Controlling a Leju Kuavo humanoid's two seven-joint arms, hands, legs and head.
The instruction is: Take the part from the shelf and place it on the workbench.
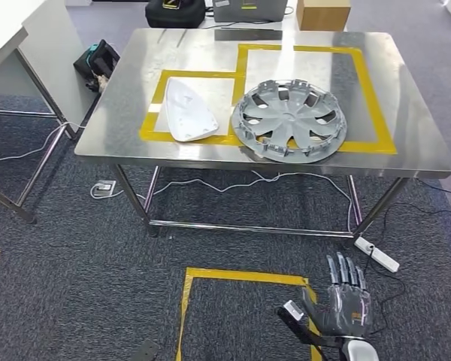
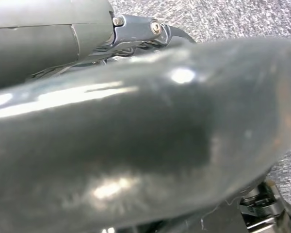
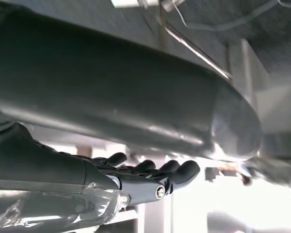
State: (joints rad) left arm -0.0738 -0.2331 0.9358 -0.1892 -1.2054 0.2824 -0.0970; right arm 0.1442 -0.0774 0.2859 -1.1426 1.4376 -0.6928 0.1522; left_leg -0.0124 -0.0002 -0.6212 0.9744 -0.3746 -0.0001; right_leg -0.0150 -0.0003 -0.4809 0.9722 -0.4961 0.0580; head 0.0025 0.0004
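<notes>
Head view: hubcap [image 1: 289, 120] on workbench [image 1: 416, 143] (right hand [image 1: 341, 301] empty, fingers apart).

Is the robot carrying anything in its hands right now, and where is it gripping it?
The right robot hand holds nothing; its fingers are spread above the carpet. The left one can't be told. The wheel cover and white part lie on the table.

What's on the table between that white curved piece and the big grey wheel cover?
Only a yellow tape line on bare steel separates the white piece from the wheel cover, in the head view.
</notes>
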